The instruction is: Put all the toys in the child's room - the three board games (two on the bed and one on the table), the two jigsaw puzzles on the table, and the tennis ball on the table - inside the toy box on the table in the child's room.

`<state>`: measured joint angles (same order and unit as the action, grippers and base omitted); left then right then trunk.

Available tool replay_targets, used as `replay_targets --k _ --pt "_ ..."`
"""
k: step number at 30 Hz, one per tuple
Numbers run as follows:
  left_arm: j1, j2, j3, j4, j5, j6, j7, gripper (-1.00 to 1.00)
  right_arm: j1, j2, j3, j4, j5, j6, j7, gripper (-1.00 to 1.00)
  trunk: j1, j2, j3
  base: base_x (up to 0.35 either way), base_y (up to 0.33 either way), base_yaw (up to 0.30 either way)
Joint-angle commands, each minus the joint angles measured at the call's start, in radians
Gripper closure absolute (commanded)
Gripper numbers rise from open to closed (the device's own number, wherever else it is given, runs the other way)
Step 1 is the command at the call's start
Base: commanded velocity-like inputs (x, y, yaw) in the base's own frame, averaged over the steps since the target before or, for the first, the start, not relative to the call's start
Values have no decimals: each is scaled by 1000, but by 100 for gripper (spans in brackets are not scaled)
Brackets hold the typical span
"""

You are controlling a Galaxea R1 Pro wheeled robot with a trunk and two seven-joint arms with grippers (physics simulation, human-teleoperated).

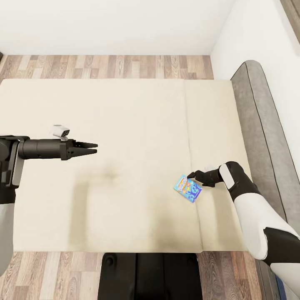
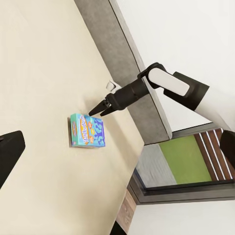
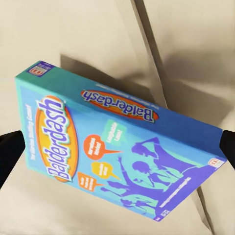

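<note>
Wide low bed (image 1: 125, 137) with two-part beige mattress; low grey padded headboard (image 1: 258, 125) along one side, wood-plank floor (image 1: 104, 66) beyond the far edge.

Small flat blue card board game box, printed "Balderdash" (image 1: 188, 188), lies on the mattress near the headboard, across the seam between the two mattress parts. Same box seen close from the right wrist (image 3: 117, 147), and from the left wrist (image 2: 88, 131).

Right gripper (image 1: 192, 175) at the box's headboard-side corner, fingertips close to it; jaws look spread, a dark finger at each side of the box in the right wrist view. Contact cannot be told.

Left gripper (image 1: 92, 148) hovers over bare mattress, well apart from the box, fingers wide open, holding nothing.
</note>
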<state>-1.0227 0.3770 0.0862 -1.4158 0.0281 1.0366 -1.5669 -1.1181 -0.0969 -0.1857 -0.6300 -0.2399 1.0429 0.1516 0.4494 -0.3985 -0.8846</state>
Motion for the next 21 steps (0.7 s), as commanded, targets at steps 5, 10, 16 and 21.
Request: replay_targets --k 5,10,16,21 --pt "0 0 0 0 0 11 -4 -100 0 -1 -3 -1 4 4 6 -100 1 -2 -1 0 0 0" --pt "0 0 0 0 0 11 -4 -100 1 -1 -3 -1 4 4 5 -100 1 -2 -1 0 0 0" --pt "0 0 0 0 0 11 -4 -100 1 -5 -3 -1 5 4 6 -100 1 -2 -1 0 0 0" --pt "0 0 0 0 0 11 -4 -100 1 -8 -3 -1 5 4 6 -100 1 -2 -1 0 0 0"
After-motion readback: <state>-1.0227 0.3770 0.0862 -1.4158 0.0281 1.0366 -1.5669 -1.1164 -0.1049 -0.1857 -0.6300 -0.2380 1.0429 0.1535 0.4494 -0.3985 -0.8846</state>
